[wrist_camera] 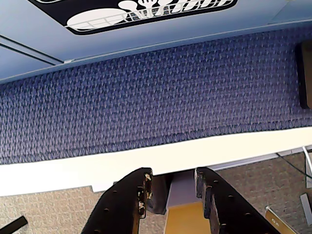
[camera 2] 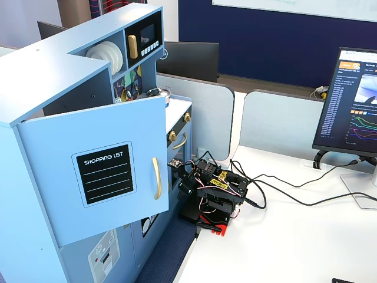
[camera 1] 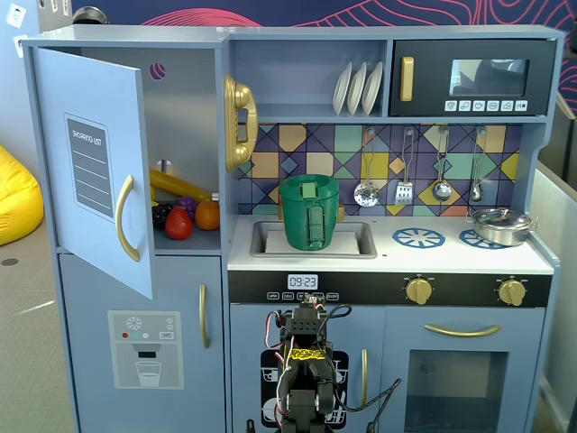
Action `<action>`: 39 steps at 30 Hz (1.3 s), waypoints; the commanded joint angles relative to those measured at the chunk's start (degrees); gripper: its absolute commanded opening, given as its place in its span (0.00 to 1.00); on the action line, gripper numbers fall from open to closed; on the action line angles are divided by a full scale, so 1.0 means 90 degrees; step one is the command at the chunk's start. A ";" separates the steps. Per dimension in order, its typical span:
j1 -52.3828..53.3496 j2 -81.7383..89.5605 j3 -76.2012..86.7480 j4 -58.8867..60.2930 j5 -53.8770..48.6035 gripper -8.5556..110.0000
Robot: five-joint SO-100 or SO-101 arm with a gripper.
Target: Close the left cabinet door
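Note:
The left cabinet door [camera 1: 90, 171] is light blue with a black "SHOPPING LIST" panel and a curved gold handle [camera 1: 126, 230]. It stands swung wide open from the toy kitchen's upper left compartment. It also shows in the other fixed view [camera 2: 94, 183], sticking out toward the table. My arm [camera 1: 306, 361] is folded low in front of the kitchen's middle, to the right of and below the door, far from it. In the wrist view my gripper [wrist_camera: 171, 173] points down at the white table edge [wrist_camera: 97, 168], jaws apart and empty.
Toy food [camera 1: 185, 216] lies in the open compartment. Below it is the blue door with the ice-dispenser panel [camera 1: 144, 347]. A green pot [camera 1: 309, 212] sits in the sink. Blue carpet [wrist_camera: 146, 97] lies under the kitchen. A monitor [camera 2: 353, 100] and cables [camera 2: 283, 188] are on the white table.

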 commanded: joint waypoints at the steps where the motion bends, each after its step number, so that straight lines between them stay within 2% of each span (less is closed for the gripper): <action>1: 0.0029 -0.0029 -0.0020 0.1182 -0.0039 0.07; 12: 0.0000 -0.0029 -0.0020 0.1182 -0.0029 0.07; 16: -0.0635 -0.0049 -0.0059 0.0918 0.0088 0.07; 28: -0.4756 -0.0234 -0.2129 -0.1152 0.0098 0.07; 34: -0.6836 0.0068 -0.3115 -0.1953 -0.0977 0.07; 39: -0.7959 -0.0254 -0.3867 -0.2715 -0.1064 0.07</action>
